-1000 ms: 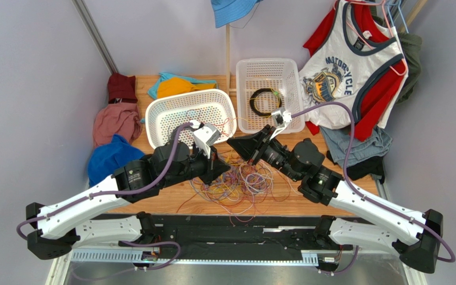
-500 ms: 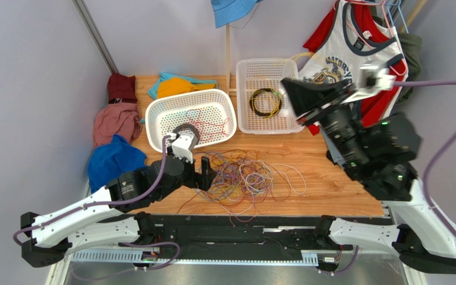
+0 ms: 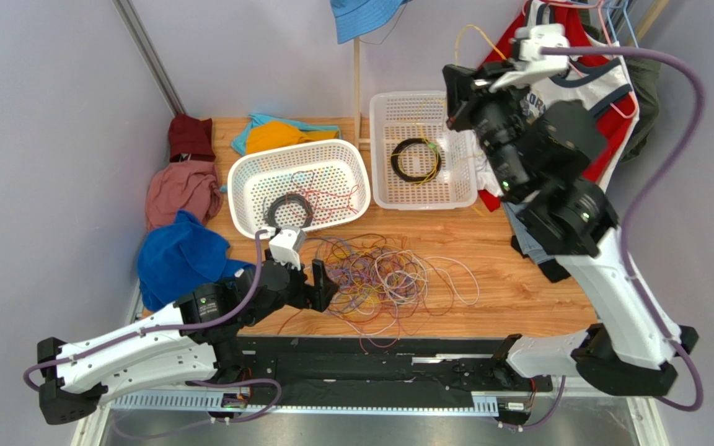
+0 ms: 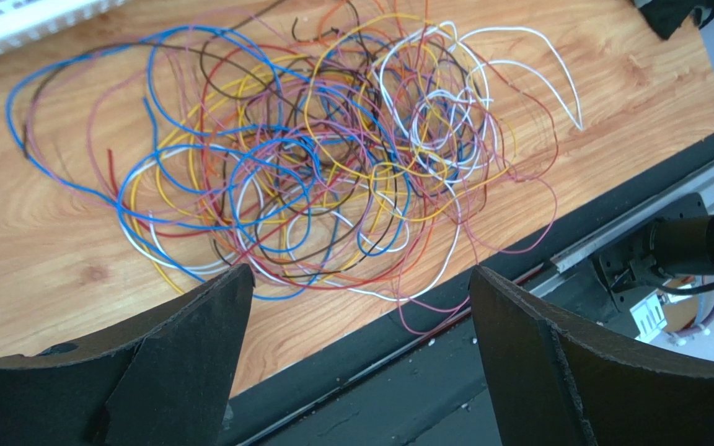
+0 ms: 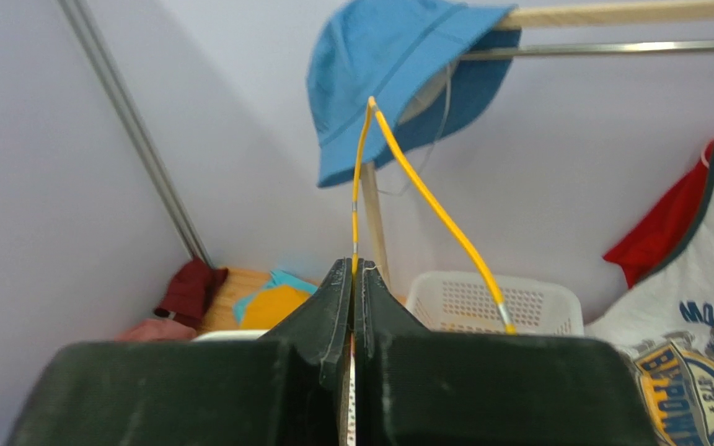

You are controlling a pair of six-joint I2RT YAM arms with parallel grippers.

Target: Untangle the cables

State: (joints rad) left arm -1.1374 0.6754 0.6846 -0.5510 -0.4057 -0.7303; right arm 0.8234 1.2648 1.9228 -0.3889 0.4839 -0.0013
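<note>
The cables (image 3: 376, 277) lie in a loose, many-coloured tangle on the wooden table (image 3: 519, 279); the left wrist view shows this tangle (image 4: 333, 158) of blue, yellow, red, white and pink strands. My left gripper (image 3: 323, 283) stands open at the tangle's near-left edge, and nothing sits between its fingers (image 4: 359, 279). My right gripper (image 3: 452, 88) is raised high over the back right basket. It is shut (image 5: 353, 267) on a single yellow cable (image 5: 417, 186), which arches up out of the jaws (image 3: 482, 35).
A white basket (image 3: 333, 153) holds a black coil (image 3: 288, 210) and some red wire. A second white basket (image 3: 384, 190) holds a black-and-yellow coil (image 3: 415, 158). Clothes lie at the left (image 3: 179, 255), a shirt (image 3: 612, 88) and a blue hat (image 5: 398, 65) hang behind.
The right arm rose from the tangle up and back, carrying the yellow cable with it. The left gripper opened and drew back toward the table's near edge.
</note>
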